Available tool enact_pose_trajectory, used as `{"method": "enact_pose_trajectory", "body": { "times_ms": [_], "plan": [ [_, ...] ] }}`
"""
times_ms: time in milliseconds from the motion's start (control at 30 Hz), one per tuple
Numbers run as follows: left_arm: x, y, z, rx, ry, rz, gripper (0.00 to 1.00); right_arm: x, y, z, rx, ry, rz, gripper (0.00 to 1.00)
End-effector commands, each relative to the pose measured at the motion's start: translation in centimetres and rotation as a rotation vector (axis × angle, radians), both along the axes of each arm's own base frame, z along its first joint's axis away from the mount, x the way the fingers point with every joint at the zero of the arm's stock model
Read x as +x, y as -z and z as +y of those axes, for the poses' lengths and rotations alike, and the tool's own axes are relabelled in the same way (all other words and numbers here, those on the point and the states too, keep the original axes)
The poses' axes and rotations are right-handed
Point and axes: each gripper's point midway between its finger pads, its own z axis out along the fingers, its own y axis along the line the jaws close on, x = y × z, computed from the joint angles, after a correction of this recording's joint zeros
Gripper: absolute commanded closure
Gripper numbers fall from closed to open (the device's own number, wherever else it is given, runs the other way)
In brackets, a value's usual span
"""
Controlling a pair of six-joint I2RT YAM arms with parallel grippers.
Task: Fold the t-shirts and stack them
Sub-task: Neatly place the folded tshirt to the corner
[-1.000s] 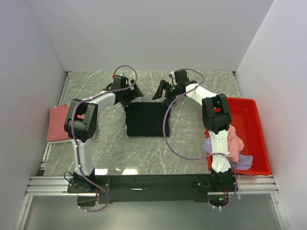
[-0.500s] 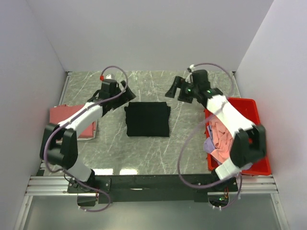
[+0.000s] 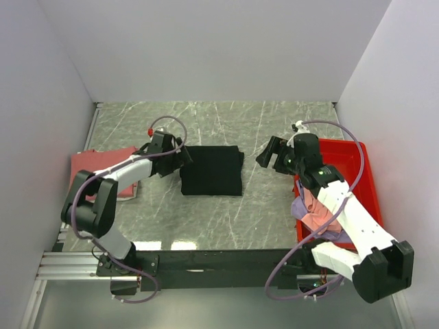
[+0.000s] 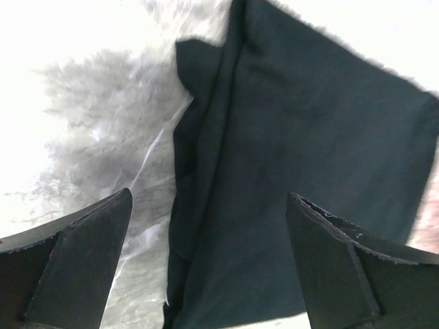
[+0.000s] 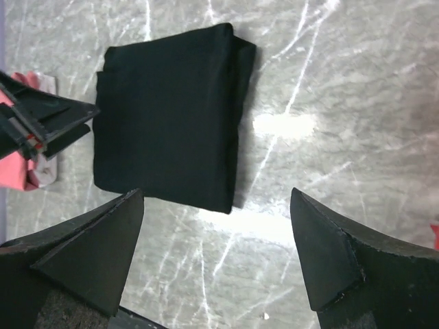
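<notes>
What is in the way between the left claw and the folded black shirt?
Nothing visible. The left gripper, open, hovers at the edge of the black shirt; its wrist view shows only cloth and marble table between its fingers.

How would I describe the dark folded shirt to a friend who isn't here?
On the marble table, look at the middle, between the left gripper and the right gripper. There lies the black t-shirt, folded into a rectangle. It is the only dark cloth: the salmon-red shirt sits at the left edge, the pink and lavender ones in the red bin.
</notes>
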Motion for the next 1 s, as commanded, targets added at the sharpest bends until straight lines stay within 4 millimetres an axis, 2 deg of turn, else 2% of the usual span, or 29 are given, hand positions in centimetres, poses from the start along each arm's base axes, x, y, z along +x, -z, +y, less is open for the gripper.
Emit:
{"method": "enact_pose_trajectory", "body": {
  "times_ms": [0, 233, 500, 700, 867, 933, 967],
  "plan": [
    [1.3, -0.3, -1.8, -0.011, 0.058, -0.023, 0.01, -0.4, -0.7, -1.1, -0.032, 0.022, -0.042, 0.07],
    [1.2, 2.1, -2.4, 0.047, 0.069, 0.039, 0.01, -1.0, 0.1, -2.2, -0.086, 0.047, -0.041, 0.07],
    [0.5, 4.0, -3.3, 0.111, 0.084, 0.087, 0.21, -1.0, 0.6, -2.5, -0.095, 0.058, -0.045, 0.06],
    [0.0, 4.7, -4.0, 0.167, 0.088, 0.102, 0.36, -1.0, 1.0, -2.9, -0.112, 0.069, -0.04, 0.06],
    [-0.3, 5.4, -3.7, 0.222, 0.078, 0.122, 0.55, -1.0, 1.5, -2.9, -0.119, 0.067, -0.03, 0.06],
    [-0.1, 5.1, -3.5, 0.252, 0.077, 0.115, 0.71, -1.0, 1.6, -2.8, -0.123, 0.061, -0.025, 0.05],
    [-0.1, 5.2, -3.4, 0.267, 0.078, 0.117, 0.82, -1.1, 1.7, -2.9, -0.126, 0.061, -0.021, 0.05]
  ]
}}
